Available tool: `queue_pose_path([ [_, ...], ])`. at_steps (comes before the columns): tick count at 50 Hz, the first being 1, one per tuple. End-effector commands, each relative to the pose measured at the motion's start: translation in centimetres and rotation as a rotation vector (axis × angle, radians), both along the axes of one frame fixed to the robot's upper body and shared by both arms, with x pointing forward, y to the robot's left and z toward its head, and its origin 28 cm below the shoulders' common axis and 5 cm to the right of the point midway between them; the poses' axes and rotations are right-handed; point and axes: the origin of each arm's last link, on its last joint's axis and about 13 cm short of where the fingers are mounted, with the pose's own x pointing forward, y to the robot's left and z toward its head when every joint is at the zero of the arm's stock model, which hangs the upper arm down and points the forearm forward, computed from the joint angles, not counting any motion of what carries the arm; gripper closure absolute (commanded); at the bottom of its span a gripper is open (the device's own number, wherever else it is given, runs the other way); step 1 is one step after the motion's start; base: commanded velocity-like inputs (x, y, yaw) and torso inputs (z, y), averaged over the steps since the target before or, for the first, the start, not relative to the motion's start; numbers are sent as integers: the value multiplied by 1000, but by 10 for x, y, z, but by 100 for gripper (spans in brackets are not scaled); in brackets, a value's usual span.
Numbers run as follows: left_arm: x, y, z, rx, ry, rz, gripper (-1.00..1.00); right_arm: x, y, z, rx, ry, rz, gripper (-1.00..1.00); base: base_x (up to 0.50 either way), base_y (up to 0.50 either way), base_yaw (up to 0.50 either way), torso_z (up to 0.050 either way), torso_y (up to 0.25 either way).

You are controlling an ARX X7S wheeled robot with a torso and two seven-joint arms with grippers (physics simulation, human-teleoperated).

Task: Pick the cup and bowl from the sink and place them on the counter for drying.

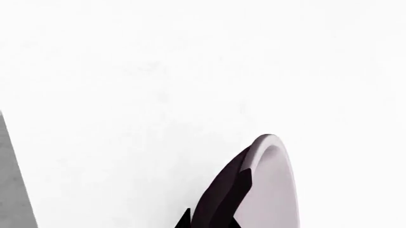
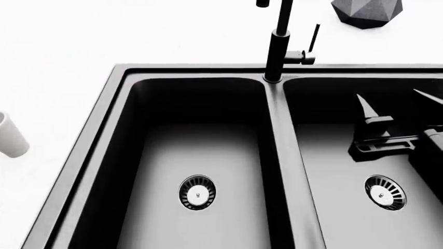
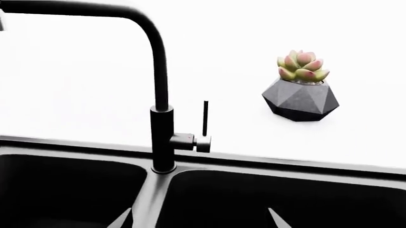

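Faucet (image 2: pixel 280 41) between sink (image 2: pixel 277 155) basins, planter (image 3: pixel 300 99) behind, right pincer (image 2: pixel 398 111) spread, left pincer (image 1: pixel 222 199) pinching bowl (image 1: pixel 276 190).

I count one sink (image 2: pixel 277 155) with two basins, two drain strainers (image 2: pixel 197 192), one faucet (image 2: pixel 280 41), one cup (image 2: pixel 10 135), one bowl (image 1: pixel 273 190), one planter (image 3: pixel 301 97).

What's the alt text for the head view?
A black double-basin sink seen from above, both basins empty apart from round metal drain strainers, with the open right pincer hovering over the right basin. A white cup sits on the white counter at left; a black faucet and a dark grey faceted planter stand behind.
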Motion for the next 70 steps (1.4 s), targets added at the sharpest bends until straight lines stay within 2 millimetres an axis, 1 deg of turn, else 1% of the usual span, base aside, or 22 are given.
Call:
queue_pose_path([
  [1, 0, 6, -8, -15, 5, 3, 100, -1, -1, -4, 10, 3, -4, -100, 0, 0, 0, 0, 0],
  [9, 0, 6, -12, -16, 6, -11, 100, -1, -1, -3, 7, 4, -7, -100, 0, 0, 0, 0, 0],
  [16, 0, 6, -12, -8, 4, -23, 100, -4, -2, -2, 5, 7, -14, -100, 0, 0, 0, 0, 0],
  [17, 0, 6, -12, -7, 5, -27, -100, -4, -3, -3, 6, 9, -15, -100, 0, 0, 0, 0, 0],
  [34, 0, 6, -13, 12, -37, -64, -100, -4, -3, -3, 15, 9, -17, -100, 0, 0, 0, 0, 0],
  [38, 0, 7, -14, 75, -59, -66, -100, -4, -3, -2, 17, 6, -20, -100, 0, 0, 0, 0, 0],
  [40, 1, 7, -15, 166, -50, -15, -100, -4, -3, -3, 19, 7, -19, -100, 0, 0, 0, 0, 0],
  [41, 0, 7, -15, 141, -50, -43, -100, -5, -3, -4, 19, 7, -19, -100, 0, 0, 0, 0, 0],
  [44, 0, 8, -15, 195, -51, -34, -100, -5, -5, -5, 23, 7, -22, -100, 0, 0, 0, 0, 0],
  [48, 0, 8, -16, 230, -65, -83, -100, -5, -4, -7, 28, 10, -21, -100, 0, 0, 0, 0, 0],
  [51, 0, 8, -17, 287, -68, -66, -100, -5, -5, -6, 29, 10, -22, -100, 0, 0, 0, 0, 0],
  [70, 0, 10, -19, 458, -83, -86, -100, -5, -5, -9, 44, 12, -19, -100, 0, 0, 0, 0, 0],
])
